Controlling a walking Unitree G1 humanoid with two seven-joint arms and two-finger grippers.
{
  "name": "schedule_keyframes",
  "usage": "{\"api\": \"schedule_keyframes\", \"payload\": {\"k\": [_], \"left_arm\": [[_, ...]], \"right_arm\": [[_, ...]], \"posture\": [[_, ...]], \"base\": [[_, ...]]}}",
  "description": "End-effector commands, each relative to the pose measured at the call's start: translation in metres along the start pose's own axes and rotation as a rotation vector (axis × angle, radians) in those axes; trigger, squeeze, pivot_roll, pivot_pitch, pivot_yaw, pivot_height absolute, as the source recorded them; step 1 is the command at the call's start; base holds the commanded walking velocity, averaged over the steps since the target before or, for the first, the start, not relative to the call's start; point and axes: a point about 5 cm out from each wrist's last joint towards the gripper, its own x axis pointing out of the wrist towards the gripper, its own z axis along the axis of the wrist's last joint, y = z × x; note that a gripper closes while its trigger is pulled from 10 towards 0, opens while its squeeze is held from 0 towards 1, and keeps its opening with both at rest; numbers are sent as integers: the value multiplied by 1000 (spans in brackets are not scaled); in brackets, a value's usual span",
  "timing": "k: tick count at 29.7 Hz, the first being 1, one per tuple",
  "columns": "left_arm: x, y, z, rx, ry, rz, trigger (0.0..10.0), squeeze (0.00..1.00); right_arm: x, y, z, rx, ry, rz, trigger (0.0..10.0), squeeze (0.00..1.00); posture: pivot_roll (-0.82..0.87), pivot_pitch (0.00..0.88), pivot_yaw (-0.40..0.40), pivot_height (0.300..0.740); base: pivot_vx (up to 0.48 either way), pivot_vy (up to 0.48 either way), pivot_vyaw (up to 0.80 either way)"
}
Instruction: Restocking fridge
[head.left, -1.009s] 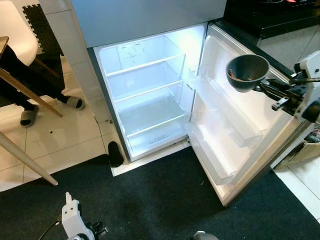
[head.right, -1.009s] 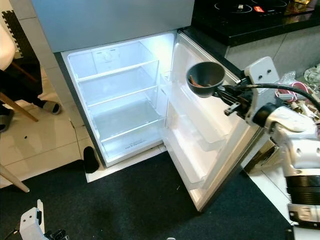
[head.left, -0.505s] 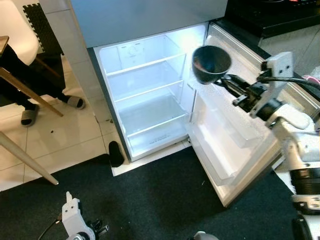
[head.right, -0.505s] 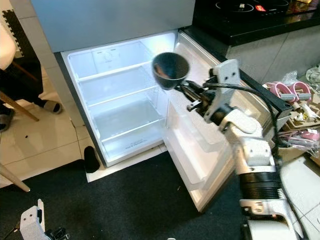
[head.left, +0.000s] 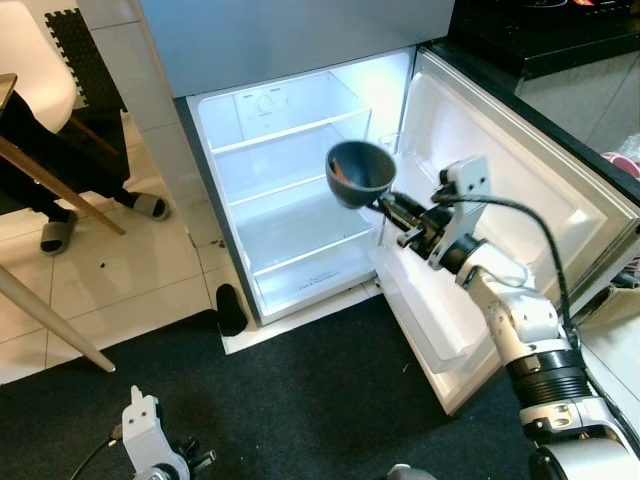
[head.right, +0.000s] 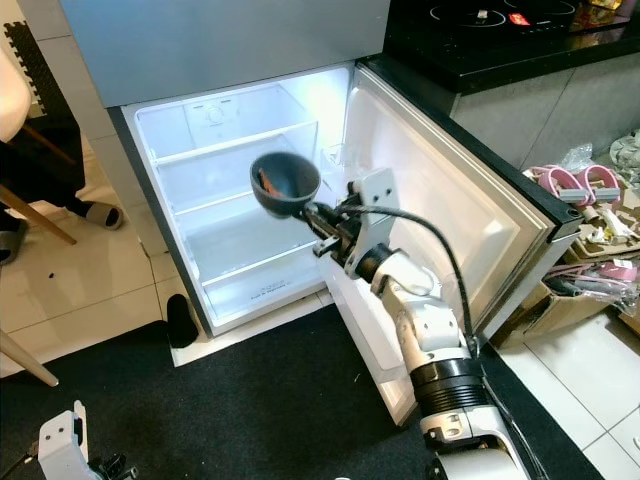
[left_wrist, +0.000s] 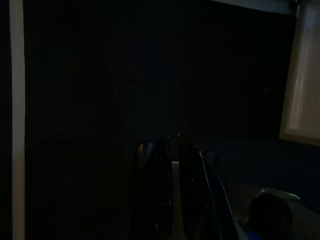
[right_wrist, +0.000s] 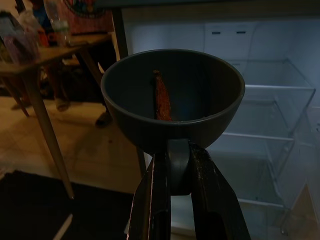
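My right gripper (head.left: 392, 206) is shut on the handle of a dark grey bowl (head.left: 359, 172) and holds it in the air in front of the open fridge (head.left: 290, 190), level with the middle shelf. Inside the bowl (right_wrist: 172, 97) lies a thin reddish-brown strip (right_wrist: 161, 95). The fridge shelves (head.left: 300, 180) are bare and brightly lit, and the door (head.left: 500, 190) stands open to the right with bare door bins. My left gripper (left_wrist: 172, 165) hangs low over the dark carpet, very dim in the left wrist view.
A person's legs in slippers (head.left: 60, 215) and wooden table legs (head.left: 50, 320) are at the left on the tiled floor. A dark object (head.left: 230, 308) lies by the fridge's lower left corner. A black counter (head.right: 500, 40) and cluttered boxes (head.right: 590, 230) are at the right.
My right arm has swung left, carrying the bowl from beside the open door to in front of the fridge shelves. The left arm has stayed put.
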Motion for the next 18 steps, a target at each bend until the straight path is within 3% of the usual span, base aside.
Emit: {"api": "schedule_keyframes", "payload": {"k": [1, 7, 14, 18], "left_arm": [[0, -1, -8, 6, 6, -2, 10000, 0], [-1, 0, -15, 79, 50, 27, 10000, 0], [2, -8, -16, 80, 40, 23, 10000, 0], [1, -9, -28, 47, 55, 36, 10000, 0]], "right_arm": [[0, 2, -10, 6, 12, 0, 10000, 0], [1, -1, -26, 33, 38, -20, 10000, 0], [-2, 5, -38, 20, 62, -12, 10000, 0], [-2, 4, -39, -11, 74, -11, 10000, 0]], "posture": [[-20, 31, 10, 740], [-42, 21, 17, 740], [-65, 34, -1, 740], [-83, 24, -6, 740]], "base": [[0, 0, 0], [0, 0, 0], [0, 0, 0], [180, 0, 0]]}}
